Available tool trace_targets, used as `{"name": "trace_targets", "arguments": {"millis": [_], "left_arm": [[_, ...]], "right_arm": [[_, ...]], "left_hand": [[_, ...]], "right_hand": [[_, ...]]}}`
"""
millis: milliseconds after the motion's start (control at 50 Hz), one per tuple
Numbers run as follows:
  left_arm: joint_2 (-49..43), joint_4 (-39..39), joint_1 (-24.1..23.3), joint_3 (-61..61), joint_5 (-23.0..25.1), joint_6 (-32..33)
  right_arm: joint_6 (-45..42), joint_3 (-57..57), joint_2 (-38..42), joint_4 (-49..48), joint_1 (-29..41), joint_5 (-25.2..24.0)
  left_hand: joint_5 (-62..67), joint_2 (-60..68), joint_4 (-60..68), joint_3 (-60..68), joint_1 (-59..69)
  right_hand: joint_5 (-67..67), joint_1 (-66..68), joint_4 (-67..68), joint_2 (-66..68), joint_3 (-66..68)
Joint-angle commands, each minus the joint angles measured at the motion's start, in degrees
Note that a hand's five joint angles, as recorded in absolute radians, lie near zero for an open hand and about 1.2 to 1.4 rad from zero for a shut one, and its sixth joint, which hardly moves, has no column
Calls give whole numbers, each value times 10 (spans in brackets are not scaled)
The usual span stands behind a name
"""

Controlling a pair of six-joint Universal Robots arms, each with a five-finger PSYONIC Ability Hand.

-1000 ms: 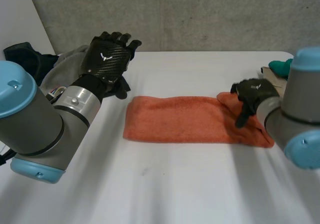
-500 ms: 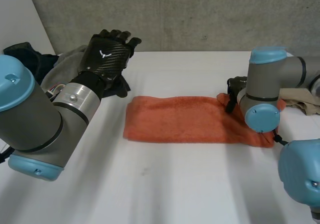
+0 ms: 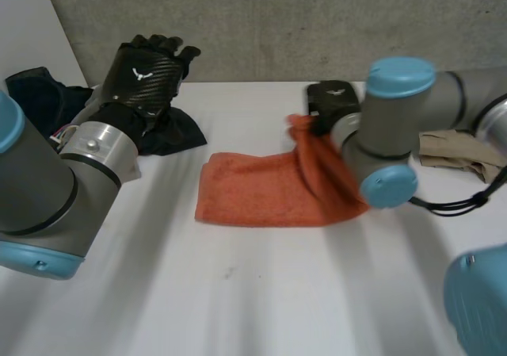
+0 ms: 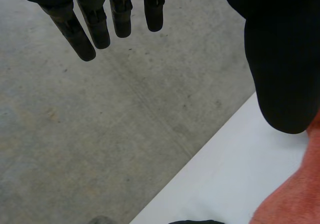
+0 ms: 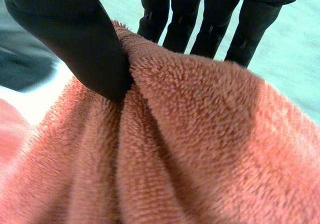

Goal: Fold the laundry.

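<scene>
Table read as a clock face from the robot's side, 12 at the far wall.

- Orange towel: on the white table, near the centre, long side running 9 to 3. The 9 o'clock end lies flat. The 3 o'clock end is up off the table and hangs back over the flat part, with its peak toward 1 o'clock from the towel's middle.
- Right hand: at that peak, above the towel. In its wrist view the thumb presses into the pile against the fingers, with a bunched fold of towel pinched between them. The cloth falls away from the pinch in deep creases. The right arm comes in from 3 o'clock and crosses in front of the hanging cloth.
- Left hand: raised at about 10 o'clock, back of the hand toward the robot's side. Its fingers are straight and slightly spread, the thumb stands apart from them, and it has hold of nothing. It is well apart from the towel.
- Dark garments: a heap at 10 o'clock, below and beside the left hand, near the towel's 9 o'clock end but not touching it.
- Beige cloth: at 3 o'clock, beyond the right arm, apart from the towel.
- Concrete wall: along 12.
</scene>
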Motion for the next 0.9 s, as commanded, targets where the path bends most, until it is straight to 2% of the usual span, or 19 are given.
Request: {"name": "trace_targets", "arguments": {"millis": [20, 120, 220, 300, 440, 540, 580, 680, 700, 740, 760, 900], "left_arm": [[5, -2, 21, -1, -4, -3], [3, -3, 22, -6, -5, -4], [0, 0, 19, -10, -5, -4], [-3, 1, 19, -8, -5, -4], [-6, 3, 16, -4, -4, -4], [-9, 3, 11, -6, -6, -4], [-8, 3, 10, -6, -6, -4], [-11, 4, 2, -2, -6, -1], [-13, 5, -2, -1, -6, -1], [-16, 7, -5, 1, -6, -1], [-19, 9, -8, 3, -7, -1], [-19, 8, -10, -1, -15, -4]], "right_arm": [[1, 121, -36, -94, 97, -53], [-39, 151, -10, -143, 135, -50], [-99, 130, -3, -130, 129, -1], [-82, 122, -27, -118, 94, 28], [-76, 142, -64, -99, 51, 18], [-86, 187, -119, -91, -26, 105], [-83, 201, -128, -97, -53, 116], [-78, 227, -121, -98, -90, 81], [-76, 228, -115, -95, -94, 65], [-75, 231, -113, -87, -96, 55], [-74, 230, -111, -78, -99, 53], [-34, 231, -127, -59, -134, 56]], "left_hand": [[-29, -16, -14, -17, -8], [-29, -16, -14, -17, -8], [-29, -16, -14, -17, -8], [-29, -16, -14, -17, -8], [-29, -16, -14, -17, -8], [-29, -16, -14, -17, -8], [-29, -16, -14, -17, -8], [-29, -16, -14, -17, -8], [-29, -16, -14, -17, -8], [-29, -16, -14, -17, -8], [-29, -16, -14, -17, -8], [-29, -16, -14, -17, -8]], "right_hand": [[156, 187, 123, 131, 138], [156, 187, 123, 131, 138], [156, 187, 123, 131, 138], [156, 187, 123, 131, 138], [156, 187, 123, 131, 138], [156, 187, 123, 131, 138], [156, 187, 123, 131, 138], [156, 187, 123, 131, 138], [-73, -41, -106, -98, -91], [-388, -356, -421, -413, -406], [-429, -398, -463, -455, -447], [-398, -367, -431, -423, -416]]}}
